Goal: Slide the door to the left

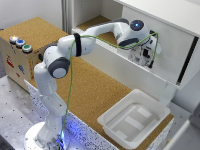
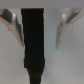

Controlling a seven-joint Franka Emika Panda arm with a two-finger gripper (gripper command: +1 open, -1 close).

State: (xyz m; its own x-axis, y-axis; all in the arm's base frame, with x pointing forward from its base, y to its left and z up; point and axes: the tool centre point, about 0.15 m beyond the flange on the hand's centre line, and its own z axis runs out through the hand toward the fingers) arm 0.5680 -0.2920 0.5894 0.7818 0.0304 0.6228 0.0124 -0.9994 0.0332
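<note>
the gripper [image 2: 41, 30], fingers [image 2: 61, 31] spread apart, faces the door [image 1: 160, 37] at a slant, pointing steeply down, its upright dark strip [image 2: 33, 42] lying between them, unclamped.

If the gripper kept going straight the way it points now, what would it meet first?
Most likely the door. The gripper points at the white panel, and the wrist view shows the fingers on either side of its dark strip. Whether they already touch is unclear.
</note>
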